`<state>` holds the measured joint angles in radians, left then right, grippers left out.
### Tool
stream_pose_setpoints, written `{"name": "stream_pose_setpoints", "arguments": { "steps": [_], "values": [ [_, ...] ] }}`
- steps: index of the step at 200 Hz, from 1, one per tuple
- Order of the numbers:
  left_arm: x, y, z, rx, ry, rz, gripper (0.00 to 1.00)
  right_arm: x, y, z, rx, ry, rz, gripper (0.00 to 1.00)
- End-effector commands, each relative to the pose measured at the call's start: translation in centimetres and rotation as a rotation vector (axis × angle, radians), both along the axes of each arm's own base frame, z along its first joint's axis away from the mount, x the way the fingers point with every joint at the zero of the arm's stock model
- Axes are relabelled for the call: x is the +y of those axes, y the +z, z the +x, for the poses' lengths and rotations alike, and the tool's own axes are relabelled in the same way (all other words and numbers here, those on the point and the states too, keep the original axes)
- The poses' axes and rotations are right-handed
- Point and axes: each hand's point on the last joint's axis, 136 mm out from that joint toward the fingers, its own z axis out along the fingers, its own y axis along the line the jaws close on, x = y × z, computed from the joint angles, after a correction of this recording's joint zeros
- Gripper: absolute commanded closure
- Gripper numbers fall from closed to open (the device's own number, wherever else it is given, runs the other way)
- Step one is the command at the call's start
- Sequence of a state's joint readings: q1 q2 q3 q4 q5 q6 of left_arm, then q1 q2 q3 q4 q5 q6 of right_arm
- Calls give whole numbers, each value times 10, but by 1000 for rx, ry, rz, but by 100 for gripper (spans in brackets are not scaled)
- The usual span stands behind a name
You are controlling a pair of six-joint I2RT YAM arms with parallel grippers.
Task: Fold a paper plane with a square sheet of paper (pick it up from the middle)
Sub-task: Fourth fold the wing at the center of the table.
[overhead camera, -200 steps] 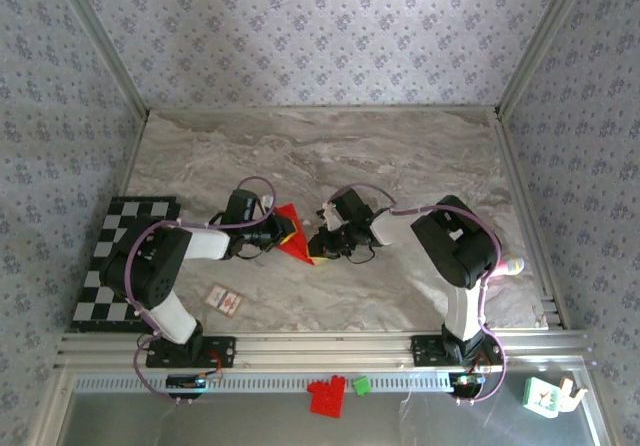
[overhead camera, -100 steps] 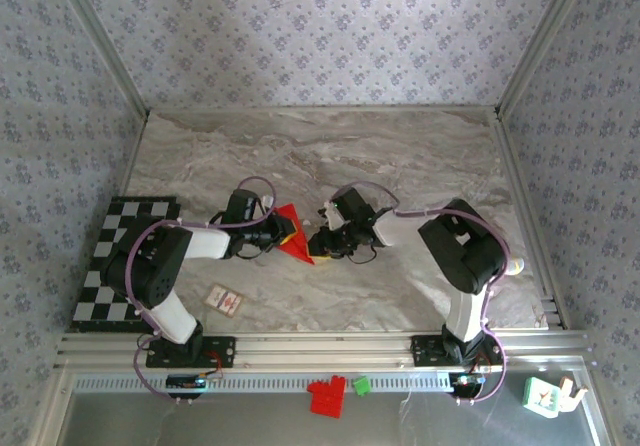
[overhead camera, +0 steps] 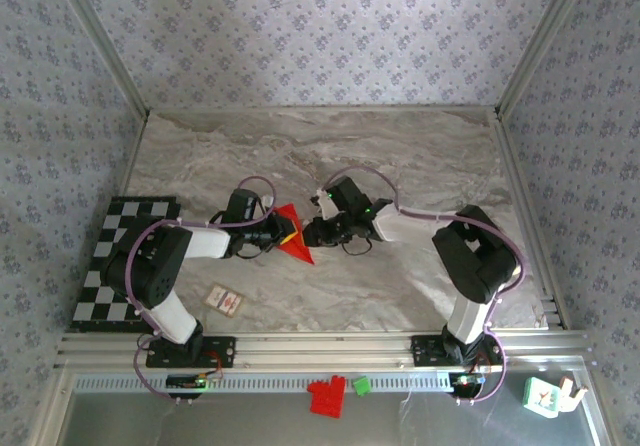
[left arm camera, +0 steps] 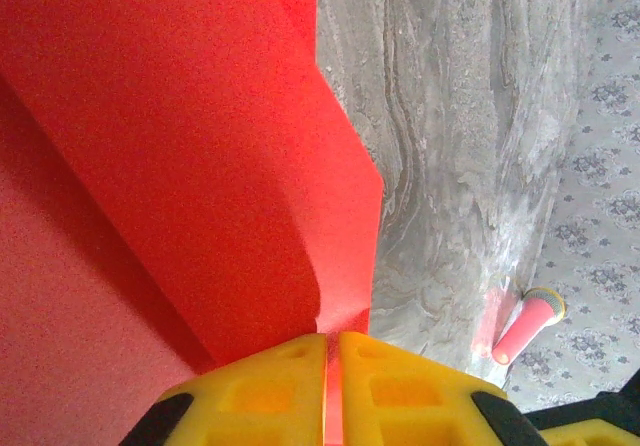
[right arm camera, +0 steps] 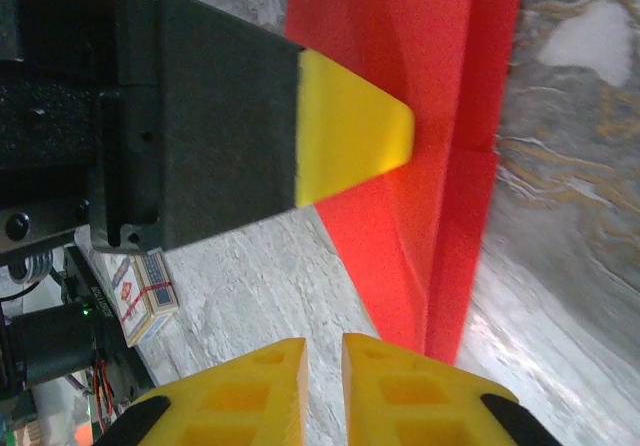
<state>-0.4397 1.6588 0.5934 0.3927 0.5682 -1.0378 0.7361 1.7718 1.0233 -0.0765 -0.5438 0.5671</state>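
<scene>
Near the middle of the tabletop, a little toward its left edge, the left pincer (left arm camera: 332,354) is clamped on the square sheet of paper (left arm camera: 150,166), its yellow pads pressed together with a sliver of red between them. The sheet is already creased into a pointed, layered wedge, with one flap standing over another. This grip looks meant to anchor the paper so that the folds keep their line while the other arm works. The right pincer (right arm camera: 325,361) faces it from the opposite side, its pads drawn almost together with only a slit between them. No paper shows in that slit. The wedge's narrow end lies just beside one pad, so this pincer seems poised to press or pinch a crease, not to carry the sheet. From the right wrist, one yellow fingertip (right arm camera: 350,136) of the left pincer lies flat across the red surface. Whether the paper's underside rests fully on the marble is unclear. The tabletop (overhead camera: 400,156) is grey veined marble. A small white card (overhead camera: 224,300) lies toward the near edge, a checkerboard (overhead camera: 105,266) overhangs the left edge, and a pink toy microphone lies by the right edge. Patterned wallpaper (overhead camera: 300,36) encloses the other three sides, and a red toy brick (overhead camera: 325,397) sits below the near rail.
</scene>
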Motion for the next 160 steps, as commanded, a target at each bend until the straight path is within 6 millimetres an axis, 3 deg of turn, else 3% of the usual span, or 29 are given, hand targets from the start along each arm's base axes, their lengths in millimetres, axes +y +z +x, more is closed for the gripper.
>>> {"name": "stream_pose_setpoints", "arguments": {
  "steps": [1, 160],
  "values": [
    [-3, -2, 2, 0, -12, 8, 88, 3, -14, -3, 19, 22, -45, 84],
    [4, -13, 1, 36, 12, 48, 89, 4, -41, -11, 82, 39, -85, 86]
  ]
}}
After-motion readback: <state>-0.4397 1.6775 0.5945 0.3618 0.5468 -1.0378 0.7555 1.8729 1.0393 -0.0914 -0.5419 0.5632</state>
